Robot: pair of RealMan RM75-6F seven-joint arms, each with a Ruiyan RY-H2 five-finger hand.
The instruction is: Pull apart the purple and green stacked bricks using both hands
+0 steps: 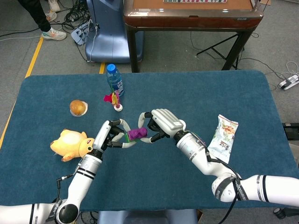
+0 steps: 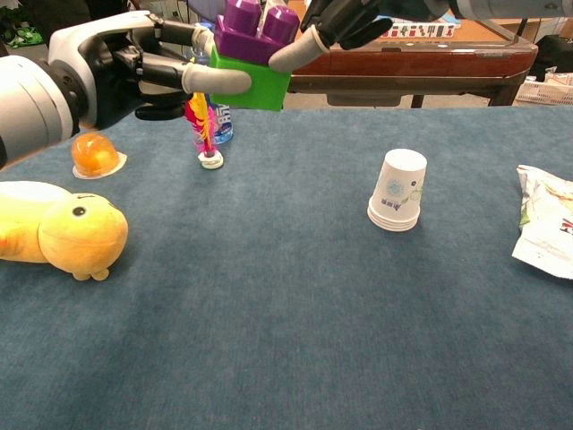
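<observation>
The purple brick (image 1: pixel 137 133) (image 2: pixel 256 30) sits stacked on the green brick (image 1: pixel 127 137) (image 2: pixel 255 83), and the pair is held tilted in the air above the table. My left hand (image 1: pixel 111 135) (image 2: pixel 134 63) grips the green brick from the left, with a finger (image 2: pixel 215 81) lying across its front face. My right hand (image 1: pixel 163 122) (image 2: pixel 345 20) holds the purple brick from the right, a fingertip (image 2: pixel 288 54) pressing its side. The two bricks are still joined.
A yellow plush toy (image 1: pixel 69 143) (image 2: pixel 63 231) lies at the left. An orange jelly cup (image 1: pixel 78 108) (image 2: pixel 95 154), a water bottle (image 1: pixel 114 80) and a pink feathered toy (image 2: pixel 204 134) stand behind. Stacked paper cups (image 2: pixel 398 191) and a snack packet (image 1: pixel 224 136) (image 2: pixel 544 224) are at the right.
</observation>
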